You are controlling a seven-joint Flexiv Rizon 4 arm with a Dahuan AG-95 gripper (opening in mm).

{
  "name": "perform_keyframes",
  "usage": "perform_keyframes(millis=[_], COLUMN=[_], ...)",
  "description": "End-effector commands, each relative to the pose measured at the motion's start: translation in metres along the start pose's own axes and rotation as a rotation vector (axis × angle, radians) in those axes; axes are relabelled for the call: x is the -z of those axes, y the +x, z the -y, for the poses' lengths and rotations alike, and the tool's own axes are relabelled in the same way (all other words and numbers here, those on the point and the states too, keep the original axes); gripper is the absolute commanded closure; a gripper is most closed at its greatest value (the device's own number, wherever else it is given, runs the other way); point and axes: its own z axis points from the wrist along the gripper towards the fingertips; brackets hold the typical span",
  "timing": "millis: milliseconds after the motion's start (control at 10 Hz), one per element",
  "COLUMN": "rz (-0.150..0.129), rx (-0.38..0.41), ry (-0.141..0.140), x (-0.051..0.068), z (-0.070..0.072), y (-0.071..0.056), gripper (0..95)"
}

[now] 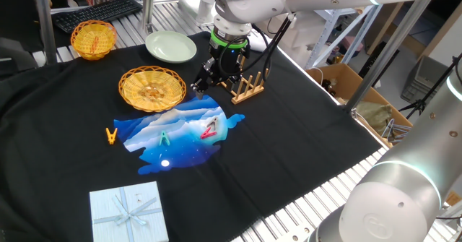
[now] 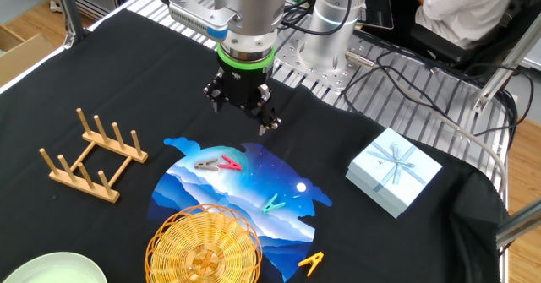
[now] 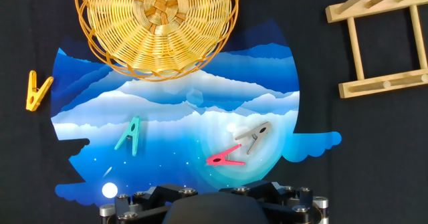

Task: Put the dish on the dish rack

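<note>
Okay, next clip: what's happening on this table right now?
A single robot arm hangs over the blue mat, its gripper open, pointing down and holding nothing. The dish lies flat, partly on the mat's edge, untouched. The dish rack stands empty. So the job of racking the dish has not started; the gripper is above the mat between the two.

Lab: aluminium-frame bench [image 1: 339, 191], cables [image 2: 406, 59]

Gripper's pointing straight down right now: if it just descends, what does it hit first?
Most likely the blue printed mat, near its edge. The gripper hangs open over it, clear of the dish and the dish rack; exact depth is unclear.
</note>
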Motion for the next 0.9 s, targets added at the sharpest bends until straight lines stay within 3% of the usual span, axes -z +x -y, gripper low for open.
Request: perform_keyframes(millis=[100,200,900], rz=[-0.001,0.032,0.032], rx=[0.000,-0.040,-0.040], ry=[0.000,-0.055,-0.054], x=[0.0000,-0.0001,-0.0002], z=[0.0000,-0.0001,-0.0011], y=[0.0001,0.0002,0.0010], gripper=[0.0,95.0,95.0])
